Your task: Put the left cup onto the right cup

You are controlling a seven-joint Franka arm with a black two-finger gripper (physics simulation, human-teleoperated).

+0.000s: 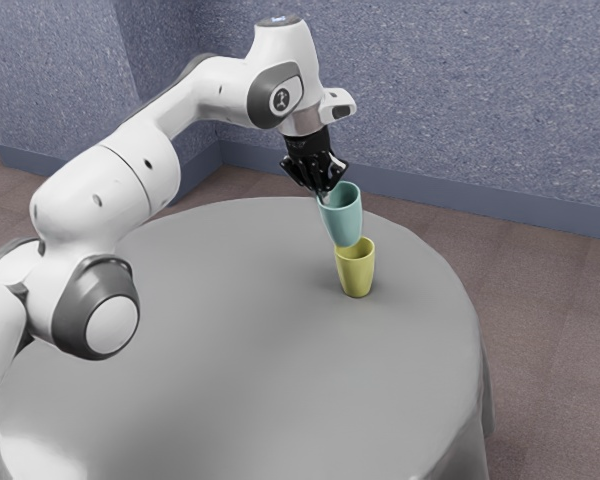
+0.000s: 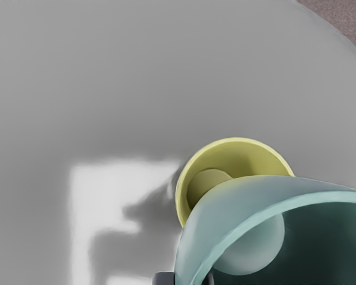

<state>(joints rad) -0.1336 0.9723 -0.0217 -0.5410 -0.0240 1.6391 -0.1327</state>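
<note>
A teal cup (image 1: 342, 215) hangs tilted over a yellow cup (image 1: 356, 268) that stands upright on the round grey table (image 1: 230, 350). The teal cup's base sits at or just inside the yellow cup's mouth. My black gripper (image 1: 320, 178) is shut on the teal cup's rim from above, on the side toward the exterior view's left. In the wrist view the teal cup (image 2: 273, 231) looms close under my hand, partly covering the open mouth of the yellow cup (image 2: 231, 163) beyond it.
The table's curved edge (image 1: 470, 300) lies a short way to the exterior view's right of the cups. Brown floor (image 2: 344, 15) and a blue wall (image 1: 460, 90) surround the table. My arm's shadow falls on the tabletop (image 2: 118, 225) beside the cups.
</note>
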